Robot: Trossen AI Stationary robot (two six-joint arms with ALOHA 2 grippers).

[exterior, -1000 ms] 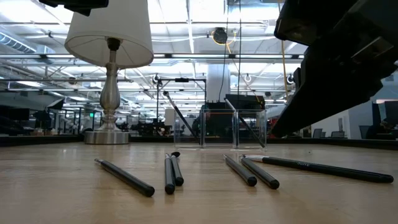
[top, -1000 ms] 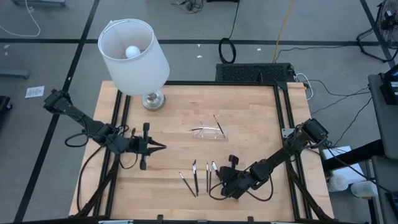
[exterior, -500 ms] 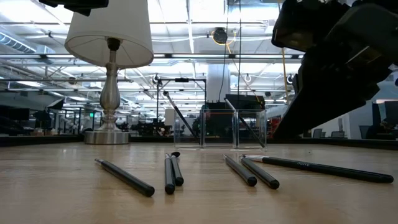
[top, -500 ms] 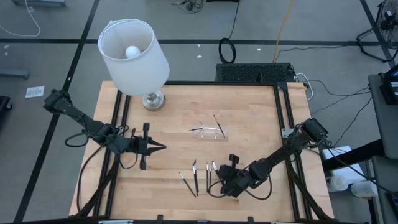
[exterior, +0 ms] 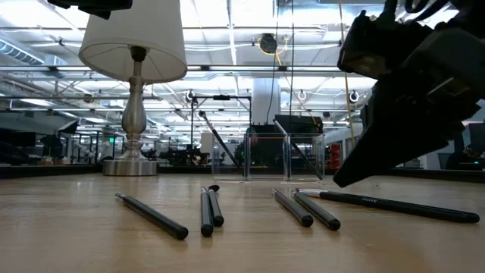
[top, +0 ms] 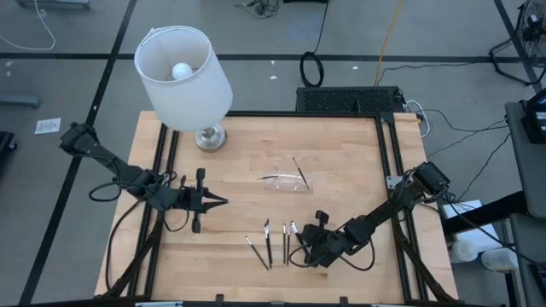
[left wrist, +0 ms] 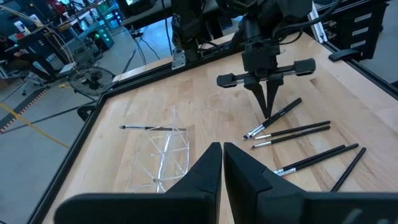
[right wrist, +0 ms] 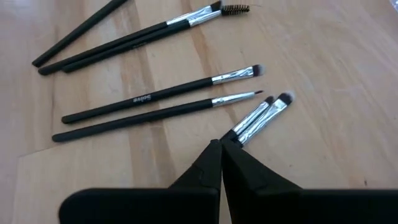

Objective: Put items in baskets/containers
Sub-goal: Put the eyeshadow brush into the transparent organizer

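Several thin dark brushes [top: 271,241] [exterior: 303,208] [right wrist: 155,99] lie flat on the wood near the table's near edge. The clear tray [top: 290,182] [left wrist: 163,149] [exterior: 284,158] stands mid-table, and two more brushes lean in it, one [left wrist: 146,128] resting over its rim. My right gripper [top: 297,242] [left wrist: 268,114] [right wrist: 221,144] is shut, its tips pointing down over a pair of brushes [right wrist: 258,115]. My left gripper [top: 223,201] [left wrist: 222,149] is shut and waits left of the tray, touching nothing. My right gripper points its shut tips down from above at the pair of brushes just behind their ferrules [right wrist: 239,130]. The fingers themselves hide the spot, so I cannot tell whether they touch. Both brushes lie flat on the table.
A lamp with a white shade [top: 183,64] [exterior: 135,76] stands on the table's far left corner. Black rails run along the table's left and right sides [top: 388,162]. Bare wood lies between the tray and the brushes.
My right gripper has come down toward the brushes at the near edge, tipping more steeply. The brushes and the tray have stayed where they were.
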